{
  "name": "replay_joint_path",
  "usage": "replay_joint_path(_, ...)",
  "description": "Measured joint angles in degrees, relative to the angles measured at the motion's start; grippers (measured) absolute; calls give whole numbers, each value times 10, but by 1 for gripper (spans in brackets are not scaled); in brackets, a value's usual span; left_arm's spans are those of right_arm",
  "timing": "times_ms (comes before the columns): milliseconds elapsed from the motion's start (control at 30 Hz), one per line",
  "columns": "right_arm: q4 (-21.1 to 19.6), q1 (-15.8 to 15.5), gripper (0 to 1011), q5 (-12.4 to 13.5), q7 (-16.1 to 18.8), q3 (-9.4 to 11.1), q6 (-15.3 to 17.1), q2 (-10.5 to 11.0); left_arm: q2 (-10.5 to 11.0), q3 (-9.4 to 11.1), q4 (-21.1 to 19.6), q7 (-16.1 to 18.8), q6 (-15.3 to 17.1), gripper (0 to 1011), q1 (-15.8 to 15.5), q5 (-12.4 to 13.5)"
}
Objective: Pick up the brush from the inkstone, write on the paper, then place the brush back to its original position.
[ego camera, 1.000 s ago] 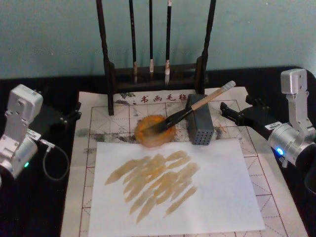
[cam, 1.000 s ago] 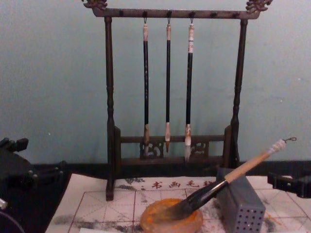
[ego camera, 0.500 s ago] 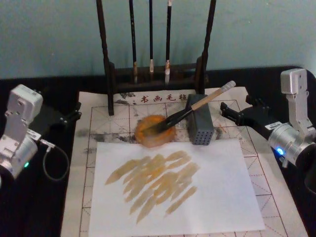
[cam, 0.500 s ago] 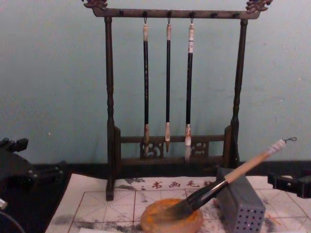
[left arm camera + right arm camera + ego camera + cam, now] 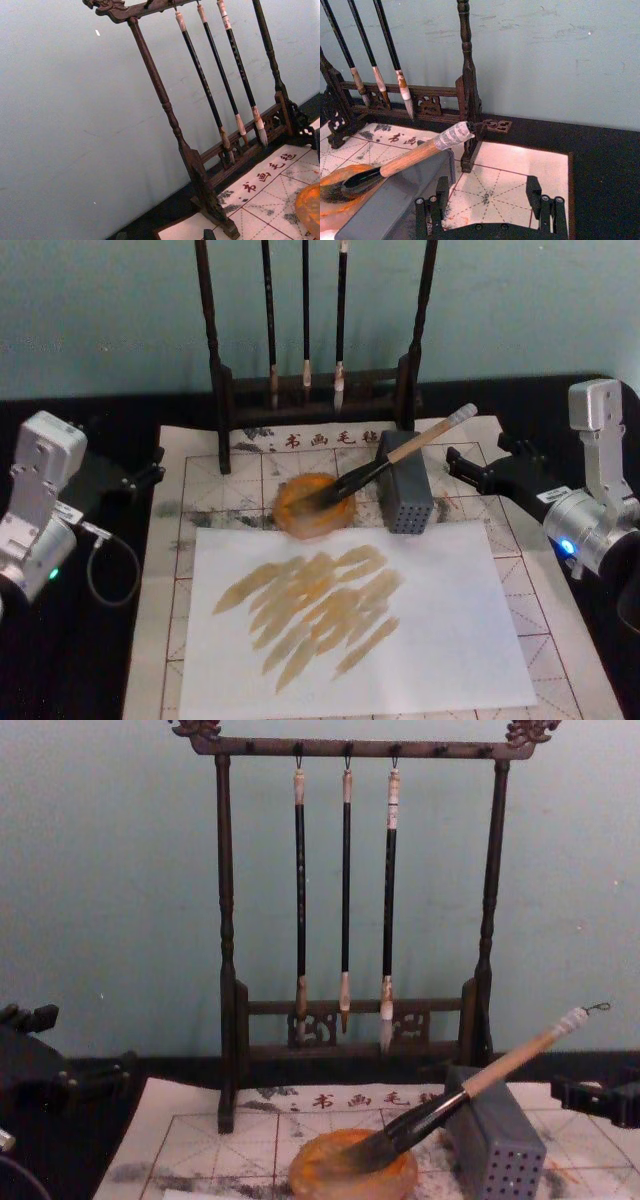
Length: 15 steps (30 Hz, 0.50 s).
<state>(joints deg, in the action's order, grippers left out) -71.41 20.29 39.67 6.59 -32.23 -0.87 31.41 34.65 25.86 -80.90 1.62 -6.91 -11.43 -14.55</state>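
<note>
The brush (image 5: 385, 462) lies with its black bristles in the orange inkstone (image 5: 314, 505) and its tan handle propped across the grey perforated block (image 5: 404, 494) (whitish end up toward the right). Both sit on the red-gridded paper (image 5: 190, 495), in front of the dark brush rack (image 5: 316, 390). The right gripper (image 5: 490, 202) hovers just beside the block, fingers spread and empty. The left gripper (image 5: 150, 472) sits at the paper's left edge; it is open.
</note>
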Motion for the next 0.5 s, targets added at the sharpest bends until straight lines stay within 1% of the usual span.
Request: replay_joint_path(500, 0, 0, 1003, 0, 0, 0, 0, 0, 0, 0, 0, 0, 0, 1001, 0, 0)
